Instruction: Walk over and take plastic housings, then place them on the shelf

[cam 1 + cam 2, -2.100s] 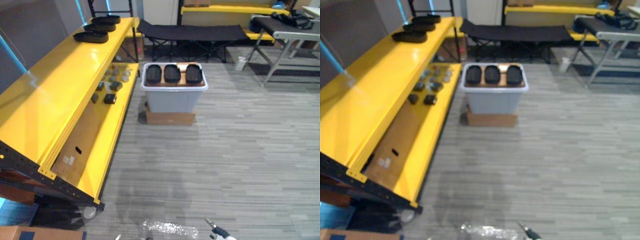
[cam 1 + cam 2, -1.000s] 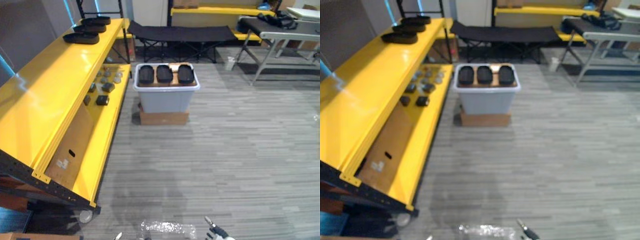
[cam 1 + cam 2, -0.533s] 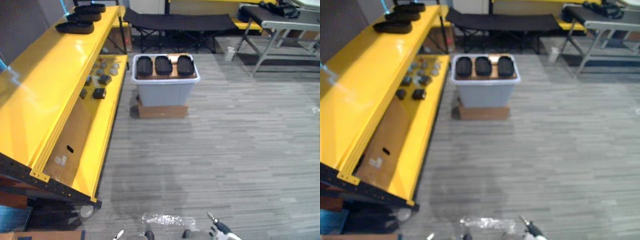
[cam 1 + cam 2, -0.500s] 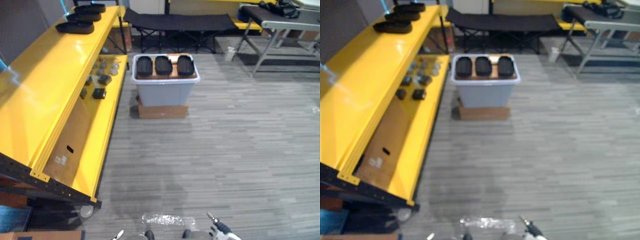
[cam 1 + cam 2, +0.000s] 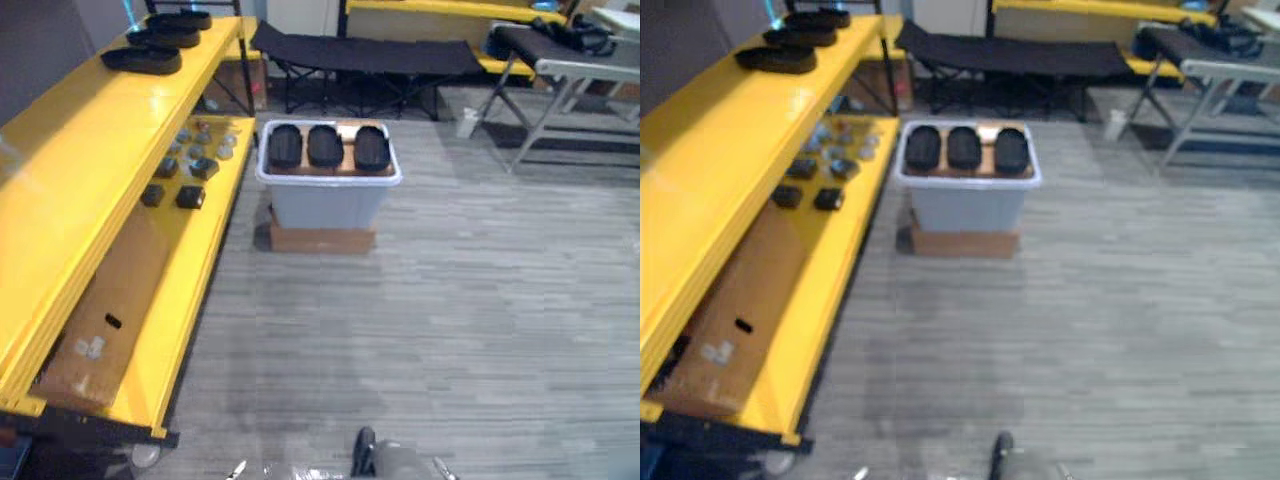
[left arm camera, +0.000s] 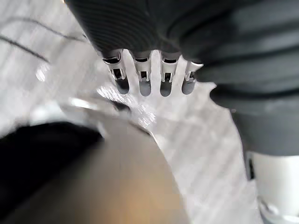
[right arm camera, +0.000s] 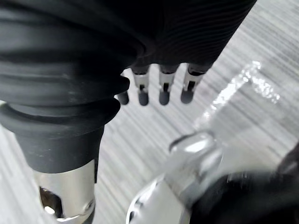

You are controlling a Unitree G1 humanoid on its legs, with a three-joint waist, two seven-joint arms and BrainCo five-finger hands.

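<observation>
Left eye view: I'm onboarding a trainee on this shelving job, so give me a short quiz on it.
1. True or false: the grey bin stands on a cardboard box.
2. How many black housings lie in the bin?
3. On the yellow shelf, the stored housings sit at its: A far end; B near end; C middle.
Key: 1 true; 2 three; 3 A.

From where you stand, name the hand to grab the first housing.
Left, probably: the bin of housings is straight ahead, the yellow shelf along the left. Both left hand and right hand hang open.
</observation>
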